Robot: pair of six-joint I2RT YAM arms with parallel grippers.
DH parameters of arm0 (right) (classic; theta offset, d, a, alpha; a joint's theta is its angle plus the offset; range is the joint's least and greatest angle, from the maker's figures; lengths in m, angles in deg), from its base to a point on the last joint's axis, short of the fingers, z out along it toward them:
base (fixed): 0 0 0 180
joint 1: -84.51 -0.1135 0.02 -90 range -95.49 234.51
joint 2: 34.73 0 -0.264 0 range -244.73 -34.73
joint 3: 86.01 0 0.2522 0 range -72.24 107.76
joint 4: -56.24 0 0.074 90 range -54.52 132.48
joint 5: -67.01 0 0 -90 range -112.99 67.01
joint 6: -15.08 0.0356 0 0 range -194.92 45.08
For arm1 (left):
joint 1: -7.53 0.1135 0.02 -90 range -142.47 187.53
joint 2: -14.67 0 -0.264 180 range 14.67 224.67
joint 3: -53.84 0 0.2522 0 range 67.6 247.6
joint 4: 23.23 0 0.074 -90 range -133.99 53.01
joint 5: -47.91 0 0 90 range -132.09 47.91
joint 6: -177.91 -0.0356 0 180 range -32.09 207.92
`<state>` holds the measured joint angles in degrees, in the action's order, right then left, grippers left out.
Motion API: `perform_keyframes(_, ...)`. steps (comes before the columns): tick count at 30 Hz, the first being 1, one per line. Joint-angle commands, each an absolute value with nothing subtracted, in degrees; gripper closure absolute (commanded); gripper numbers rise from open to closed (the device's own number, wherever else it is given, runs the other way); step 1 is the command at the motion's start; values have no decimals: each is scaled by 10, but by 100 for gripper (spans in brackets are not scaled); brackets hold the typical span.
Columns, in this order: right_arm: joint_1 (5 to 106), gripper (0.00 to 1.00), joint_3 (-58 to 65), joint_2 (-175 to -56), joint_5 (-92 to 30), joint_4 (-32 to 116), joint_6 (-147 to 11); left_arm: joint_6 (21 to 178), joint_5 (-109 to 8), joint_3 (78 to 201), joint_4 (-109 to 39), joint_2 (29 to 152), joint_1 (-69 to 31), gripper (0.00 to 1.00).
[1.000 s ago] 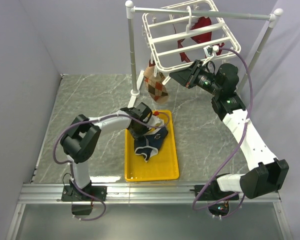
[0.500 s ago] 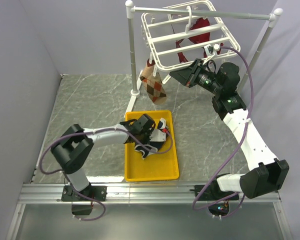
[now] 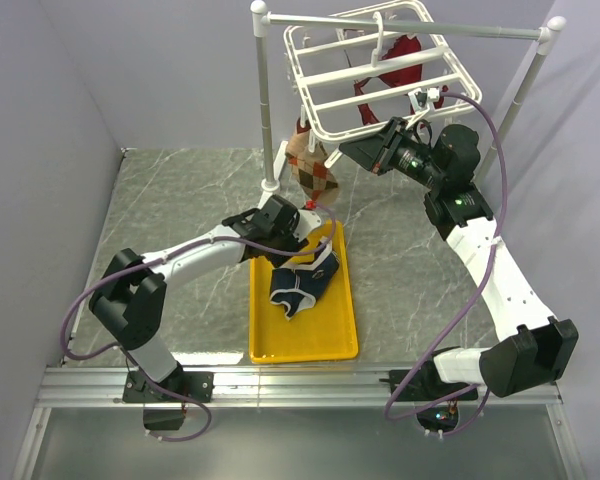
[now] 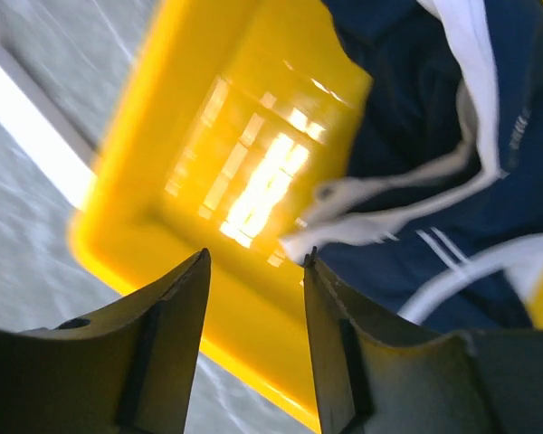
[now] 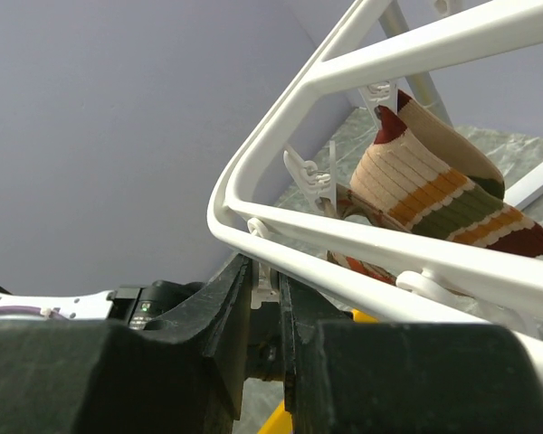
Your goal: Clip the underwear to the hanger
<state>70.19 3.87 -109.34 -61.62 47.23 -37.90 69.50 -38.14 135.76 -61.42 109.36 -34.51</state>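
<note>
Only part of the clipping is done: the underwear (image 3: 302, 283) lies crumpled in the yellow tray (image 3: 335, 345) on the surface, the left end effector (image 4: 256, 256) hangs open and empty beside it, and the right end effector (image 5: 265, 271) is closed on a clip (image 5: 262, 284) at the rim of the hanger (image 5: 389, 251).

You are in a robot test cell, a lab bench set-up, not a home. Plain lilac-grey panels (image 3: 40, 120) wall in the marble-print table (image 3: 180, 200) at 9, 12 and 3 o'clock. An aluminium rail (image 3: 300, 385) runs along the 6 o'clock edge, and the left arm (image 3: 130, 297) and right arm (image 3: 490, 270) are bolted there. The only furnishings are laundry props: a white pole stand (image 3: 263, 100) at 12 o'clock carrying the hanger (image 3: 375, 66), and a yellow tray (image 3: 310, 340) at centre.
</note>
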Motion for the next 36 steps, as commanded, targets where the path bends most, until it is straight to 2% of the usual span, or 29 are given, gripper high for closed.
perform_keyframes(1, 706, 100, 72, -1092, -621, 482, -376, 845, -408, 1369, -679, 1086, -348, 45)
perform_keyframes(7, 705, 100, 76, -1093, -621, 485, -373, 969, -386, 1395, -720, 1139, -347, 45)
perform_keyframes(16, 707, 100, 81, -1095, -619, 483, -377, 1007, -392, 1422, -743, 1230, -312, 50)
perform_keyframes(20, 707, 100, 80, -1096, -620, 484, -377, 1004, -396, 1448, -745, 1265, -312, 61)
perform_keyframes(21, 708, 100, 80, -1095, -620, 484, -378, 1004, -395, 1457, -745, 1267, -311, 72)
perform_keyframes(22, 708, 100, 81, -1096, -619, 483, -378, 998, -395, 1460, -744, 1269, -311, 79)
perform_keyframes(23, 709, 100, 80, -1096, -620, 483, -378, 995, -387, 1461, -737, 1263, -312, 93)
perform_keyframes(24, 710, 100, 81, -1096, -619, 483, -378, 991, -381, 1455, -732, 1255, -312, 100)
perform_keyframes(36, 709, 100, 74, -1096, -611, 489, -373, 892, -286, 1275, -564, 997, -348, 100)
